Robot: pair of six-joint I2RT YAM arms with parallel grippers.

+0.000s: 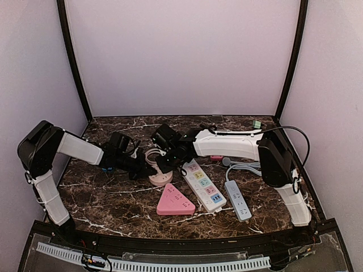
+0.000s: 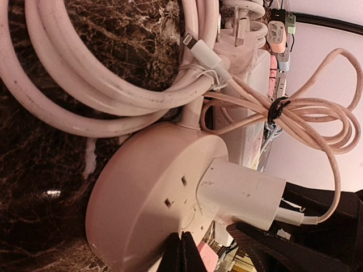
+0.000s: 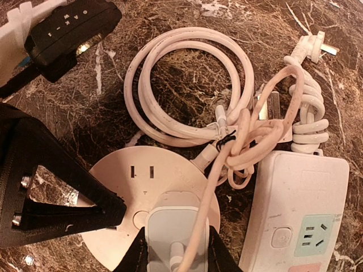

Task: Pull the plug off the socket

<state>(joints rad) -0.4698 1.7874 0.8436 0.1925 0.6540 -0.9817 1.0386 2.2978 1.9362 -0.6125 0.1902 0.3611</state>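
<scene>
White boxy plug [image 3: 170, 224] seated in round socket [image 3: 127, 181], right gripper [image 3: 177, 252] clamping it; left gripper [image 2: 181, 255] closed, tips against socket; upper-left camera [image 3: 68, 28] marked "OAK"

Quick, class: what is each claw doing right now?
Left claw: closed, empty, tips pressing on the round socket.
Right claw: closed on the white plug.

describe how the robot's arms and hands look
Both the left arm and right arm have smooth white shells over black joints. A black cable loops off the right elbow. The left hand and right hand are black, with wedge-shaped fingers.
</scene>
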